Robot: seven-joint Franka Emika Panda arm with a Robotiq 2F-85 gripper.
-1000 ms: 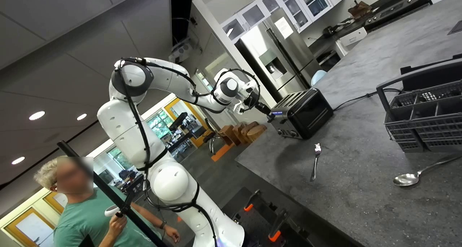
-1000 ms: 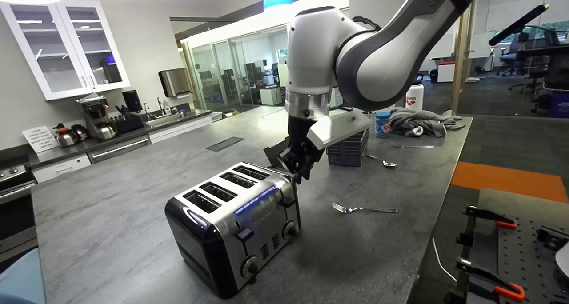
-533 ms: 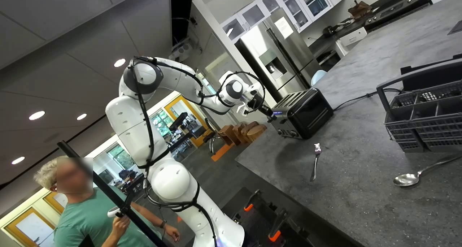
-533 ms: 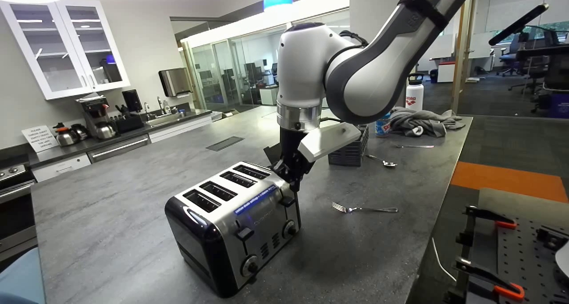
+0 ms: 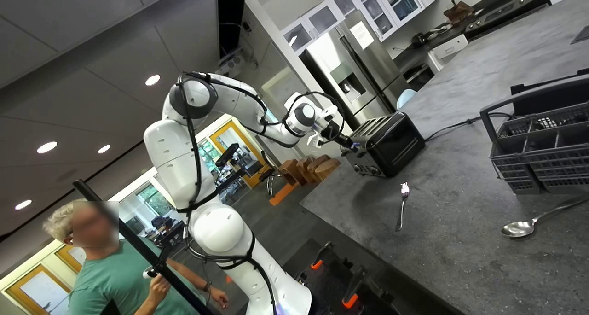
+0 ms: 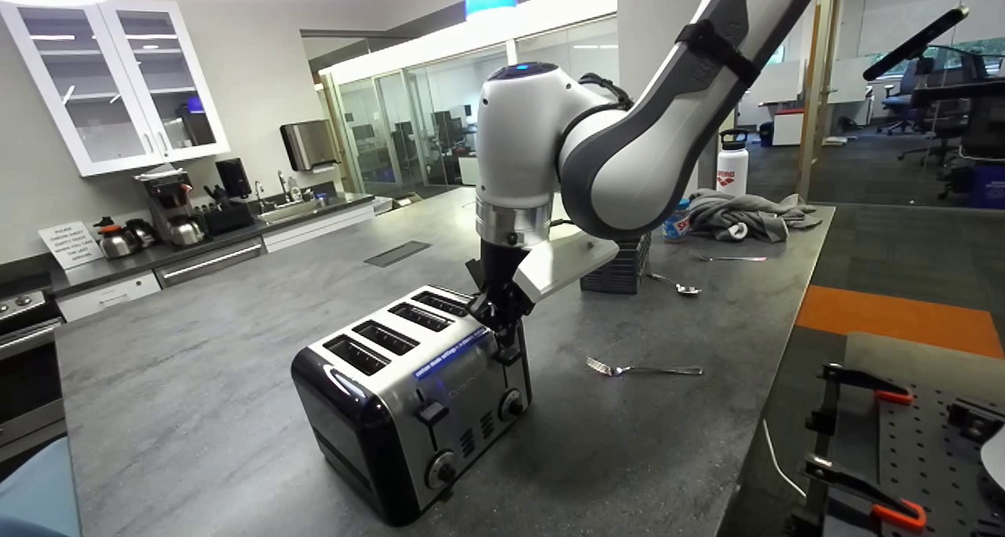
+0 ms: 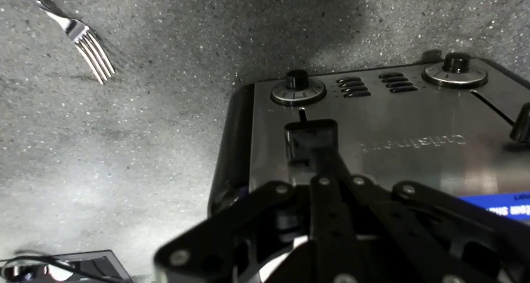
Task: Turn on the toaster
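The toaster is a four-slot box with a silvery top and dark ends, upright on the counter in both exterior views (image 5: 398, 144) (image 6: 345, 435). Its front face (image 7: 397, 117) fills the right of the wrist view. Two black levers show: the near lever (image 7: 311, 130) and the far lever (image 7: 522, 125). Each has a round knob below it. My gripper (image 7: 325, 154) is shut, with nothing seen between its fingers. Its tips lie over the near lever; whether they touch it I cannot tell. In an exterior view the gripper (image 6: 506, 334) is just above that lever (image 6: 509, 356).
A fork (image 6: 652, 370) lies on the counter (image 6: 612, 458) in front of the toaster. A black basket (image 5: 552, 154) and a spoon (image 5: 520, 228) lie farther along. A cord (image 5: 448, 127) runs behind the toaster. A man (image 5: 101, 273) stands beyond the arm.
My gripper has moved down and across, from beside the toaster's end corner to just above the near lever. The toaster and its levers look unmoved.
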